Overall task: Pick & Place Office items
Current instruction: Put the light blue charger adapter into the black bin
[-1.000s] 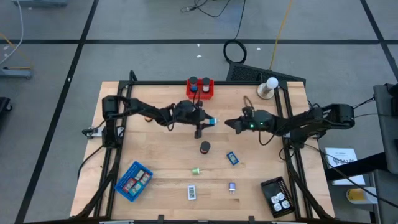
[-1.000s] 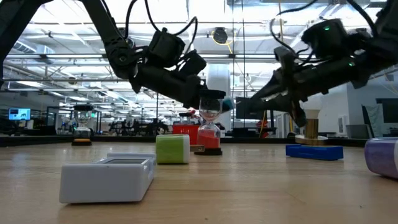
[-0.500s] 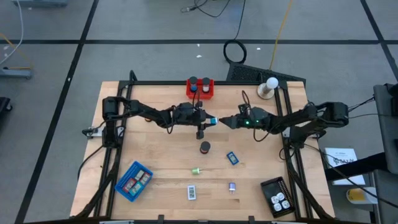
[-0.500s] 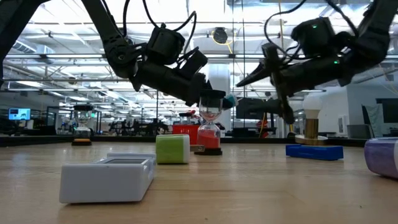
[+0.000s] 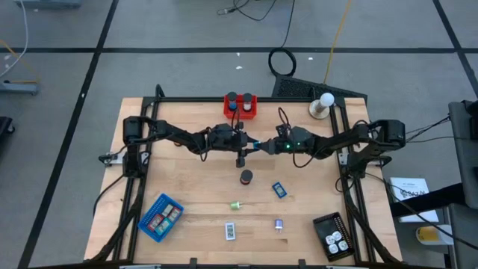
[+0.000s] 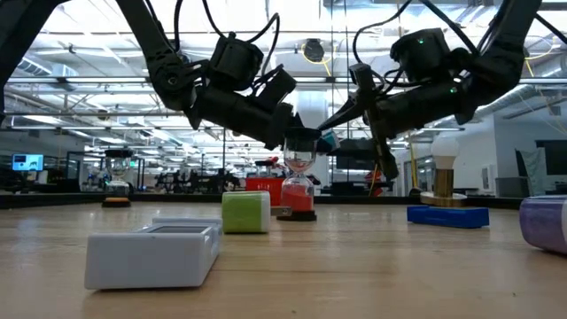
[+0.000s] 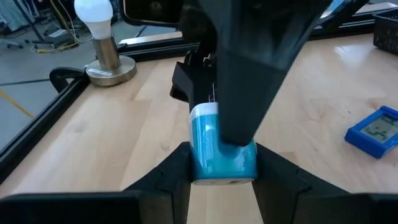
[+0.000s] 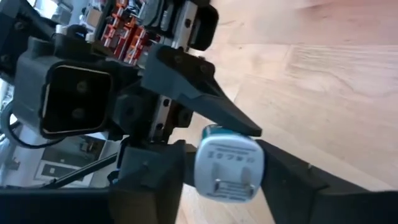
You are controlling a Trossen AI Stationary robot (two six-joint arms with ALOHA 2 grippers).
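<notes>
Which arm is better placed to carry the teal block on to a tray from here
Right, probably. The left gripper holds the teal block above mid-table, and the right gripper already has its jaws around the block's other end.

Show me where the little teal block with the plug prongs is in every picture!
High view: teal block mid-table, between both arms' tips.
Low view: teal sliver above the hourglass.
Left wrist view: centre, clamped in the left jaws.
Right wrist view: pronged white end between the right jaws.
Shared landmark: white ball on a stand, behind the block in the left wrist view.
</notes>
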